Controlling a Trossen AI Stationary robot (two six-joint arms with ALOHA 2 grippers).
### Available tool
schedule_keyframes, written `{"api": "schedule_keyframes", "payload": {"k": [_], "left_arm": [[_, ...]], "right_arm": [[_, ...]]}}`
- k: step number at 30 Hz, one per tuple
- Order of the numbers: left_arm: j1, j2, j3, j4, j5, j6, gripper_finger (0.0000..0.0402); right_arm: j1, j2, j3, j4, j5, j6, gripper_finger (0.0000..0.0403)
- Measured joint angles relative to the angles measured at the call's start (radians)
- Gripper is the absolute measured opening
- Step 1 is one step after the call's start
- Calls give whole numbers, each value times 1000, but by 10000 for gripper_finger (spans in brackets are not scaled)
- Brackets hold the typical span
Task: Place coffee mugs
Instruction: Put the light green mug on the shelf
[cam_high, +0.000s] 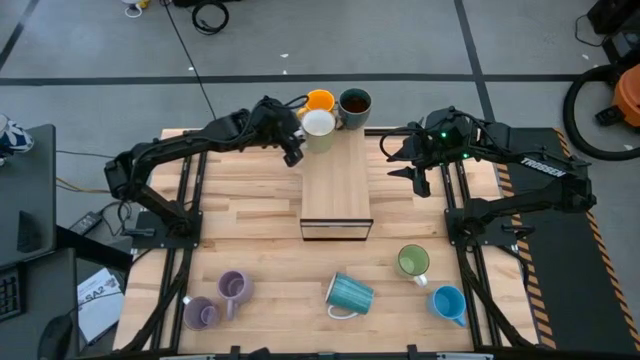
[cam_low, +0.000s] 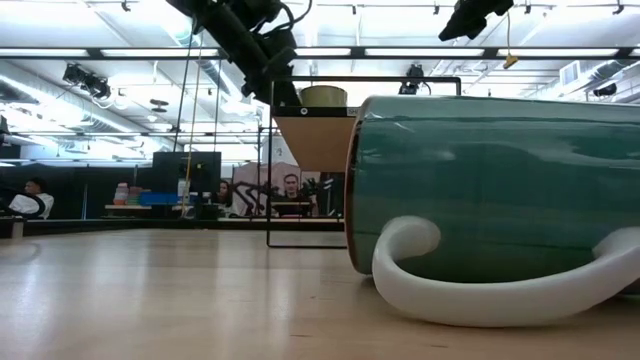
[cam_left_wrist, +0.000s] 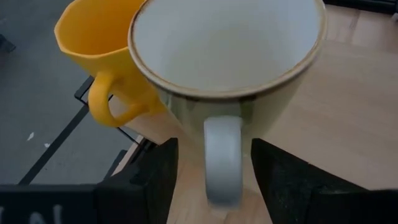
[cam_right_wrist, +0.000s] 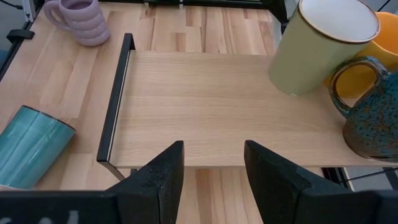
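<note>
Left pincer (cam_left_wrist: 208, 177) open, fingers astride pale mug (cam_left_wrist: 230, 56) handle; right pincer (cam_right_wrist: 212, 174) open, idle. Glazed ceramic: stiff, slippery, chippable, probably light. Best gripped by handle or rim.

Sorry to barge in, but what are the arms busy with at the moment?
They are setting mugs on the raised wooden shelf. The left claw is open around the handle of the pale mug, which stands on the shelf's far end beside the orange mug and dark teal mug. The right claw hovers open and empty by the shelf. Five mugs still wait on the table, the ribbed teal mug on its side.
</note>
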Motion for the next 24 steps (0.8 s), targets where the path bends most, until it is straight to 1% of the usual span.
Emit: {"api": "schedule_keyframes", "payload": {"k": [5,10,15,20,22,24], "left_arm": [[-2,-35,0,-22,1,-1,210],[-2,-96,0,-75,5,-8,210],[-16,-171,0,-177,11,-25,210],[-66,-257,0,-318,11,-36,210],[-98,-289,-4,-353,11,-49,210],[-133,-332,-39,-354,11,-82,210]], "right_arm": [[0,0,0,0,0,2,174],[0,0,0,-1,-2,3,174],[2,0,0,-1,-61,13,174],[24,0,0,-2,-111,69,174],[41,0,0,-4,-120,89,174],[64,0,0,-10,-129,108,174]]}}
